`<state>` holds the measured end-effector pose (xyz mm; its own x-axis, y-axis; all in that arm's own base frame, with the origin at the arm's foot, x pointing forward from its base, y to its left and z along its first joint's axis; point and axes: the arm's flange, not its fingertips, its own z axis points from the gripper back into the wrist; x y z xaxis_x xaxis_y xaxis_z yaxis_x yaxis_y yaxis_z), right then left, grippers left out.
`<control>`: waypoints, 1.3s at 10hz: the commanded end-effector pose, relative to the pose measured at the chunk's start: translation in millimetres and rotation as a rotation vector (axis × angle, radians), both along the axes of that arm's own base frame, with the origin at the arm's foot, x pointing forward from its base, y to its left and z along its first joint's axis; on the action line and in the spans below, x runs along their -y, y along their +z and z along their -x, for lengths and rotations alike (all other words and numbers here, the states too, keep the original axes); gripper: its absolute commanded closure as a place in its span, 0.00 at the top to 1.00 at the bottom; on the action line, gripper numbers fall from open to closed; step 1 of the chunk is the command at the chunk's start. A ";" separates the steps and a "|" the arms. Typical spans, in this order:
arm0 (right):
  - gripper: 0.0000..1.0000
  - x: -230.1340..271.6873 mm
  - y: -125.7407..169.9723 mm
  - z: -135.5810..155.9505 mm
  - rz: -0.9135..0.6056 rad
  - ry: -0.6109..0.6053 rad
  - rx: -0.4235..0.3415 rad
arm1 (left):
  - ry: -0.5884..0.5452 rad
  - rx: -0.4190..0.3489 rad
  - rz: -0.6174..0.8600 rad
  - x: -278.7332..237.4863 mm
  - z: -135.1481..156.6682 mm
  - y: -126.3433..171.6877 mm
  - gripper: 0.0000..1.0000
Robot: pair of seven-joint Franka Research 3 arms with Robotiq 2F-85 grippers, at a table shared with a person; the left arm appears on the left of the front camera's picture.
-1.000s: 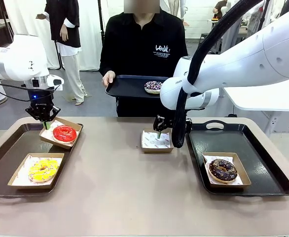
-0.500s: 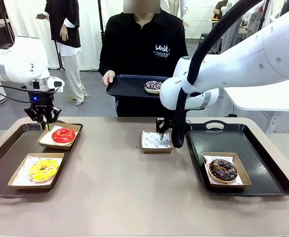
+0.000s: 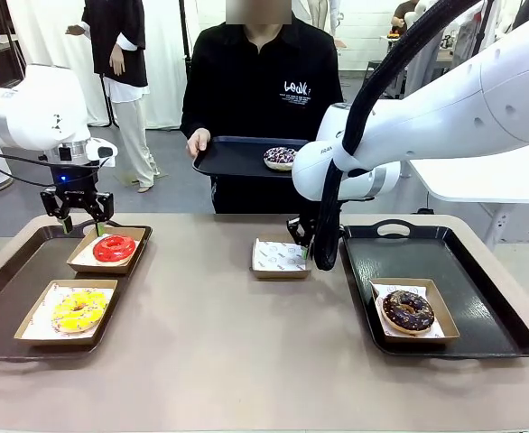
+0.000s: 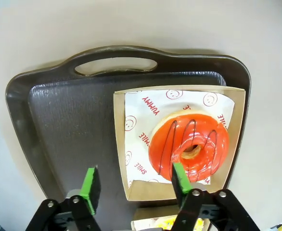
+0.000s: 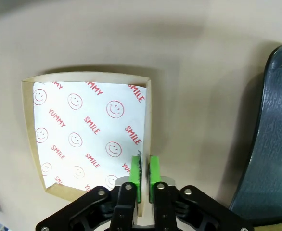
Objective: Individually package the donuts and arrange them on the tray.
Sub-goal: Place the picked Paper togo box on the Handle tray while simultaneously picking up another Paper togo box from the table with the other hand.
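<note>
Presently on the beige table point(image 3: 219, 361): a dark left tray point(image 3: 12, 271) carrying two paper-lined cardboard boxes, one with the yellow-glazed donut point(image 3: 78, 309) toward the near side, one with the glossy red donut point(image 3: 114, 248) toward the far corner. Left gripper point(image 3: 80, 223) hangs just above the red donut's box, its fingers spread apart and holding nothing; the left wrist view sets the green pads point(image 4: 90, 183) either side of that box's edge, clear of it. At table centre sits an empty box point(image 3: 280, 257) lined with smiley-print paper. Right gripper point(image 5: 145, 173) has its fingers pressed together on this box's side wall, the cardboard rim pinched between the green pads. Dark right tray point(image 3: 445, 244) holds one box with the dark chocolate donut point(image 3: 407, 310). Across the table a person in a black top holds up a third tray point(image 3: 237, 155) bearing the sprinkled chocolate donut point(image 3: 280, 158), unboxed.
</note>
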<state>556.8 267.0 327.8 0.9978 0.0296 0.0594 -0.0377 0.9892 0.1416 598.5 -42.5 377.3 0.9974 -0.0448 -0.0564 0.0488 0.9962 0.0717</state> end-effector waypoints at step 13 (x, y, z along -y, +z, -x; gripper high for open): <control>0.00 -23.0 153.1 -13.6 0.043 -0.081 -0.009 | 0.097 0.083 1.089 -214.9 195.6 79.2 1.00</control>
<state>557.0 280.2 475.0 0.9981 -0.0075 0.0615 -0.0006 0.9914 0.1307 394.6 154.0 468.8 0.9958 0.0453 0.0802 0.0338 0.6301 -0.7757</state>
